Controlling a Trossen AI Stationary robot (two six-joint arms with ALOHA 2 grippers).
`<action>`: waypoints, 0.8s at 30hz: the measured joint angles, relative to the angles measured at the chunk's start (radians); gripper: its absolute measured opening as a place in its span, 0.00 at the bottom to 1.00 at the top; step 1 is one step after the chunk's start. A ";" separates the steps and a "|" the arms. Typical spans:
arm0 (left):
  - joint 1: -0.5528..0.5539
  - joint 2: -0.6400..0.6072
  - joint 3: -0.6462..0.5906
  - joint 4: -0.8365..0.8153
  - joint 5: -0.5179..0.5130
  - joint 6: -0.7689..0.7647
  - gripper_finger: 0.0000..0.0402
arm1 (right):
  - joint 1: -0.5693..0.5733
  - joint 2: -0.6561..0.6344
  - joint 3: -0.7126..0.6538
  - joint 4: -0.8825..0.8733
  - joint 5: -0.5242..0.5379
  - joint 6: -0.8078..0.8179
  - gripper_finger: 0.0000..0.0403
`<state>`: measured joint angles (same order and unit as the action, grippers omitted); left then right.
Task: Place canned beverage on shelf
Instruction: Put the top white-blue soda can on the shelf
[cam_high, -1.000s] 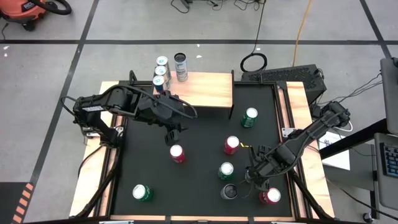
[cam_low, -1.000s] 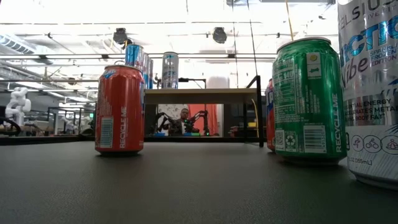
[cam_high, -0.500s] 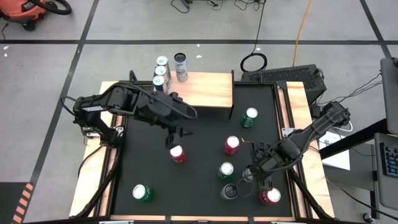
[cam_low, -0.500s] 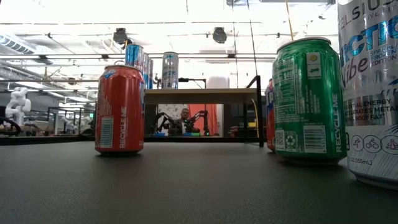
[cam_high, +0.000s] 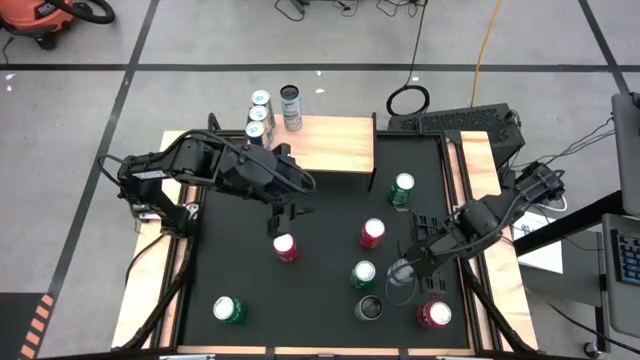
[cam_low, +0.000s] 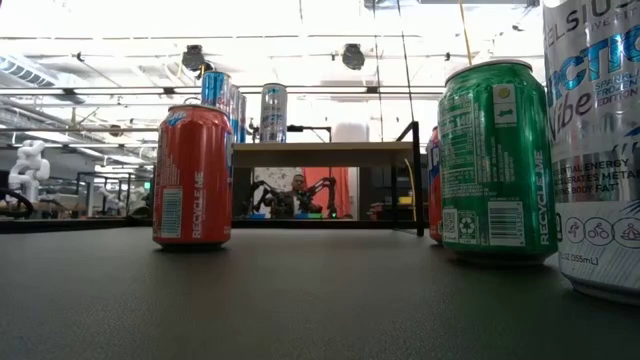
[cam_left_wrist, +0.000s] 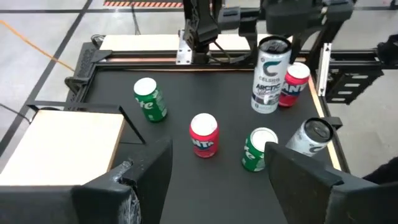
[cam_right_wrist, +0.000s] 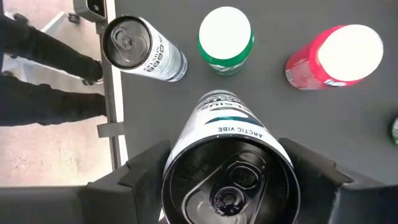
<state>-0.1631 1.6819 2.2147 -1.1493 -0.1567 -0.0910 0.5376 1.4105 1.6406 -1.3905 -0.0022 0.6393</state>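
Between the right gripper's (cam_right_wrist: 227, 186) clamped fingers, a silver can (cam_right_wrist: 227, 168) hides the table beneath.

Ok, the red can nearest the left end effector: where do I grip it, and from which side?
Grip the red can across its round side wall near the top, coming straight down: it stands upright, nothing touching it.

Low view: silver can (cam_low: 600, 140) cut off at the frame edge. Red can (cam_low: 434, 185) largely hidden behind green can (cam_low: 497, 160). Right gripper's (cam_right_wrist: 227, 165) fingertips visible on either side of the held white can (cam_right_wrist: 227, 168).
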 joint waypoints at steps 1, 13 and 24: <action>0.000 0.000 0.000 -0.001 -0.003 0.000 0.63 | -0.005 0.000 0.014 -0.011 0.000 -0.007 0.61; 0.000 0.000 0.000 -0.002 -0.084 -0.005 0.63 | -0.061 -0.001 0.162 -0.066 0.000 -0.076 0.61; 0.076 0.000 0.000 0.067 0.083 -0.051 0.63 | -0.113 -0.001 0.274 -0.096 0.002 -0.148 0.61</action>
<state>-0.0868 1.6817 2.2147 -1.0827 -0.0736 -0.1423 0.4250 1.4093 1.9141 -1.4868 -0.0006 0.4918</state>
